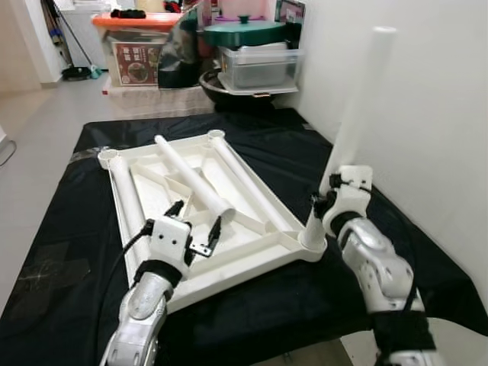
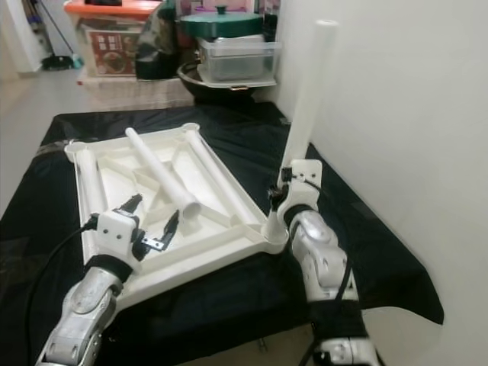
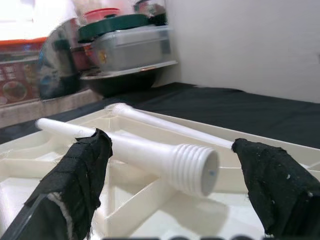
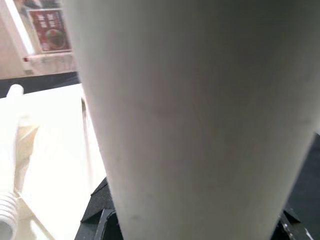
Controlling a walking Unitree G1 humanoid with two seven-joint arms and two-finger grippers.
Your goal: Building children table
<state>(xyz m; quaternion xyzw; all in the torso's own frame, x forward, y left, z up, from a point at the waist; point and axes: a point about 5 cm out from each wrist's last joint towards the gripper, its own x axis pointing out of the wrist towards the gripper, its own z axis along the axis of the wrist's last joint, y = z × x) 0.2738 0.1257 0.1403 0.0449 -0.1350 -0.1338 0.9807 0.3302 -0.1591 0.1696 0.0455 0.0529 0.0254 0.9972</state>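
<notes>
Black cloth (image 1: 69, 252), right pincer (image 1: 329, 200) clenched on upright leg (image 1: 358, 99), left pincer (image 1: 197, 226) open short of loose leg (image 1: 194, 177)

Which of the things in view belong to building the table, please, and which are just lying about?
For the job: upturned tabletop; upright leg at right gripper; three loose legs, one before the open left gripper.

Lying about: storage boxes, green lid, black cloth.
</notes>
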